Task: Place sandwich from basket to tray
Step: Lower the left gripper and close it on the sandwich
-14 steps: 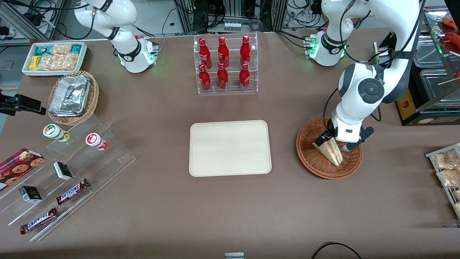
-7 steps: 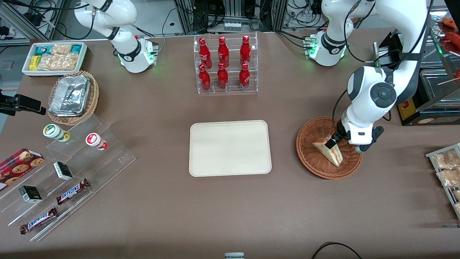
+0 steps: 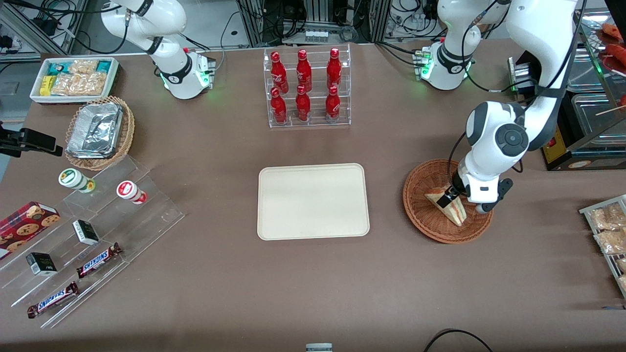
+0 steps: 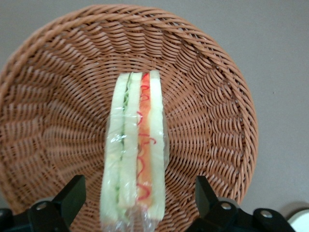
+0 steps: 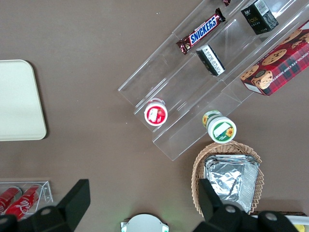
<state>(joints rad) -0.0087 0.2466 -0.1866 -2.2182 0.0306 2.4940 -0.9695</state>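
The sandwich, a plastic-wrapped white-bread wedge with red, orange and green filling, lies in the reddish-brown wicker basket toward the working arm's end of the table. My gripper is above the basket over the sandwich's thick end. In the left wrist view the gripper is open. Its black fingers stand one on each side of the sandwich, with a gap showing between each finger and the bread. The basket's weave surrounds it. The cream tray lies bare at the table's middle, beside the basket.
A clear rack of red bottles stands farther from the front camera than the tray. A metal appliance and a rack of packaged snacks flank the basket at the working arm's end. Snack shelves and a foil-container basket sit at the parked arm's end.
The wrist came down a little over the basket, shifting slightly sideways. The sandwich stays lying in the basket, and the fingers stay apart.
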